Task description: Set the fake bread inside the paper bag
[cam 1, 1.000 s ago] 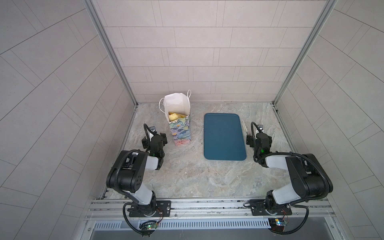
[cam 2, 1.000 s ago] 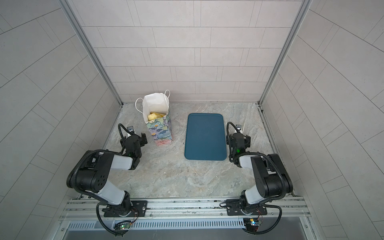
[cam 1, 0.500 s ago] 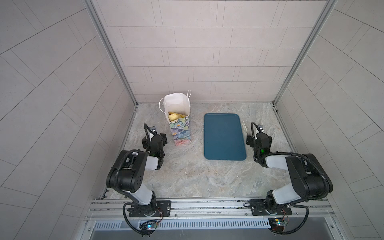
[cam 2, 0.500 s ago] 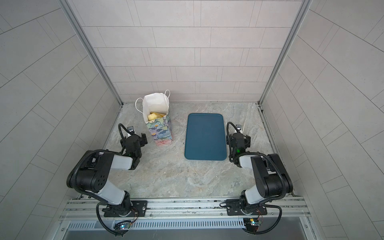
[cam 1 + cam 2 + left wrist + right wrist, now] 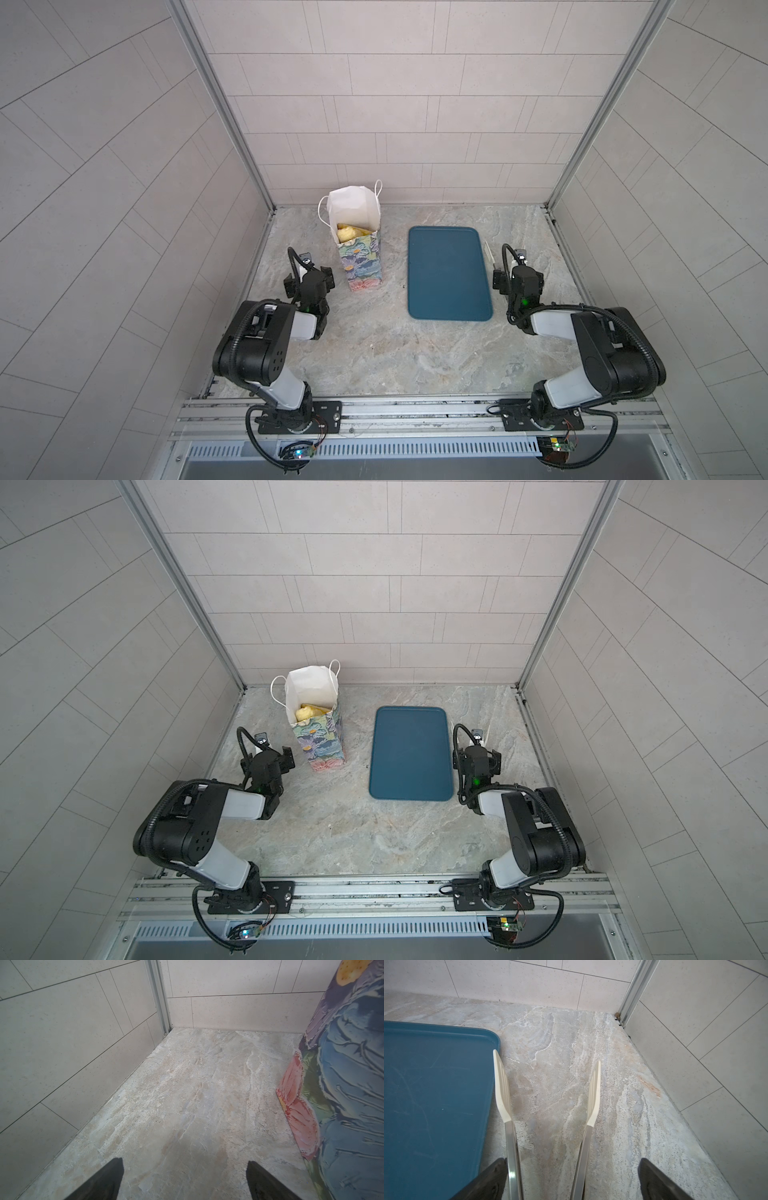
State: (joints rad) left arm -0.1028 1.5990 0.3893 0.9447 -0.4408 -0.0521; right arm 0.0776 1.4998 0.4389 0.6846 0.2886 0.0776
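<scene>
The paper bag (image 5: 360,257) (image 5: 320,739) stands upright at the back left, its mouth open. Glossy yellow fake bread (image 5: 348,232) (image 5: 306,712) shows inside it, just below the rim. My left gripper (image 5: 308,274) (image 5: 185,1164) rests low beside the bag's left side, open, with only bare table between its fingers. The flowered wall of the bag (image 5: 342,1084) fills one edge of the left wrist view. My right gripper (image 5: 517,270) (image 5: 572,1162) is open at the right of the tray. A pair of tongs (image 5: 505,1088) lies between its fingers, one arm against one finger, the other arm apart.
A flat teal tray (image 5: 449,274) (image 5: 409,754) (image 5: 436,1084) lies in the middle with nothing on it. Tiled walls close in on three sides, with metal corner posts. The marbled table surface (image 5: 395,349) runs to the rail at the front.
</scene>
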